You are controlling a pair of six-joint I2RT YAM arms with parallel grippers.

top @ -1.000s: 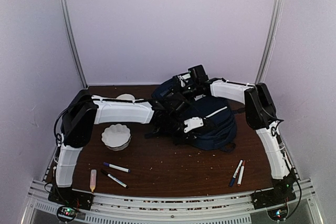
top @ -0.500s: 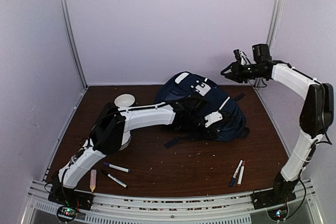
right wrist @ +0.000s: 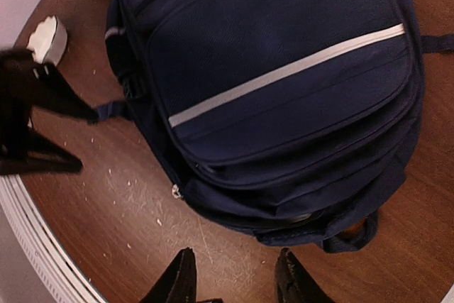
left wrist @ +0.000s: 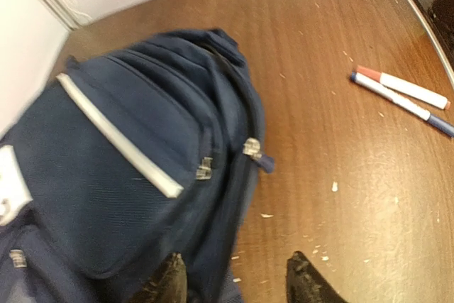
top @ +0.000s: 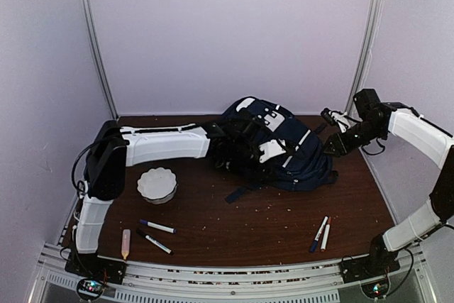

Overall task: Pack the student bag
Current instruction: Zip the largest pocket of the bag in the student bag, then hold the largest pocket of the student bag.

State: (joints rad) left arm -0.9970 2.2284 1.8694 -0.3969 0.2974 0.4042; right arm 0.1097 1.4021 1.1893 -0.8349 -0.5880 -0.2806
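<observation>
Left gripper (left wrist: 234, 283) spread astride student bag (left wrist: 128, 175) hem at lower frame, right gripper (right wrist: 230, 278) spread, empty; bag soft, slumping, so probably best pinched at zipper pull (left wrist: 252, 149).

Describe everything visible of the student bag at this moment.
The student bag is a large navy fabric backpack lying on the brown table, toward the back, front pocket up. A thin white stripe crosses the pocket, white patches mark its front, and metal zipper pulls hang at its side. A dark strap trails toward the front. The left arm has its open jaws at the bag's edge; contact is unclear. The right arm holds open jaws beside it, gripping nothing.
</observation>
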